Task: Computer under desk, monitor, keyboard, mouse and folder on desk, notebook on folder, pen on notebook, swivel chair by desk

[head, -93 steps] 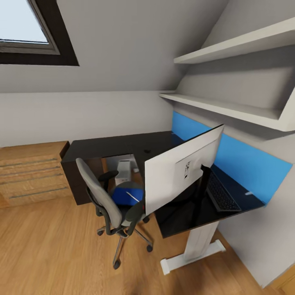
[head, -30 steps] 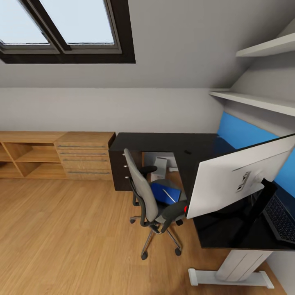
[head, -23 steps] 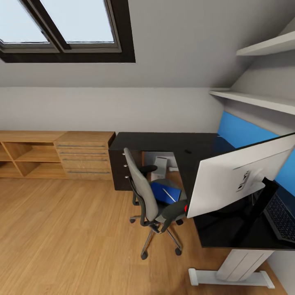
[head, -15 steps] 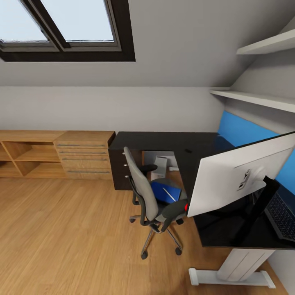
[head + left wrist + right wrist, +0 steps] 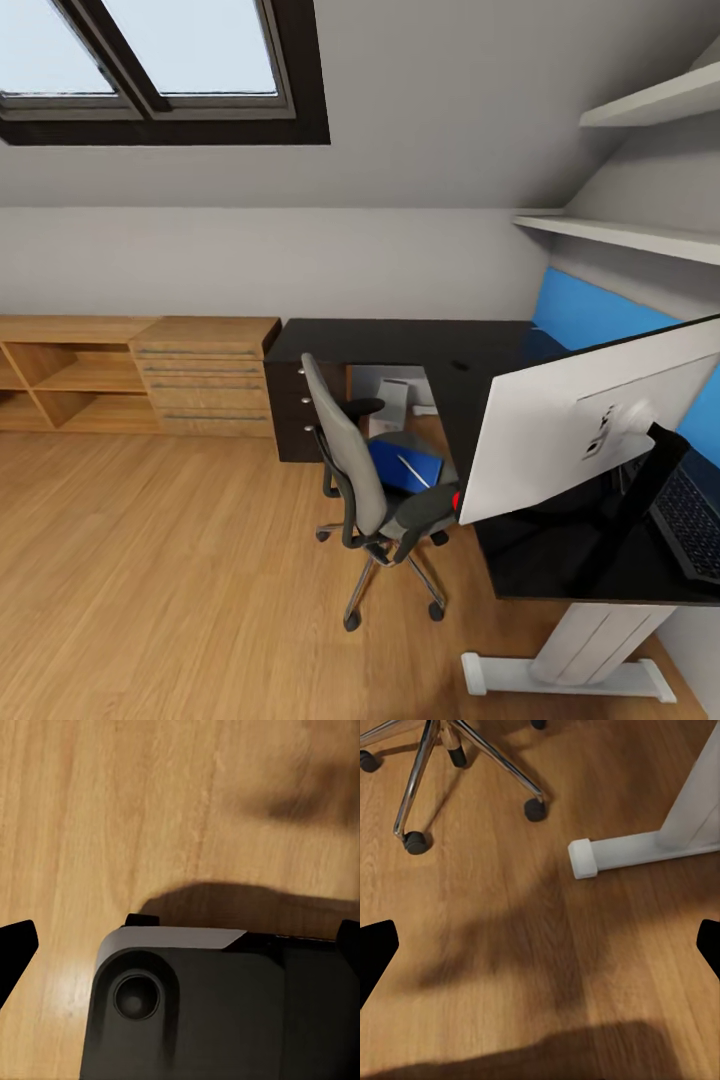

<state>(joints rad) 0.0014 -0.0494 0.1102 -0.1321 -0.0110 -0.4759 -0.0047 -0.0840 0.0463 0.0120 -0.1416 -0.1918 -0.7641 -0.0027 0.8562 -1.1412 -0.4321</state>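
The swivel chair [image 5: 365, 490] is pulled up to the desk [image 5: 400, 345], with the blue folder [image 5: 400, 462] on its seat, half hidden by the backrest, and a thin white pen [image 5: 412, 470] on top. The monitor [image 5: 590, 425] is cut off at the frame edge and so is the keyboard [image 5: 692, 520]. The computer [image 5: 392, 408] sits under the desk. Both grippers are spread wide, holding nothing.

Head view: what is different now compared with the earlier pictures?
The camera turned left and came nearer; nothing on the scene moved. The folder with the pen lies on the chair; monitor and keyboard stand on the desk.
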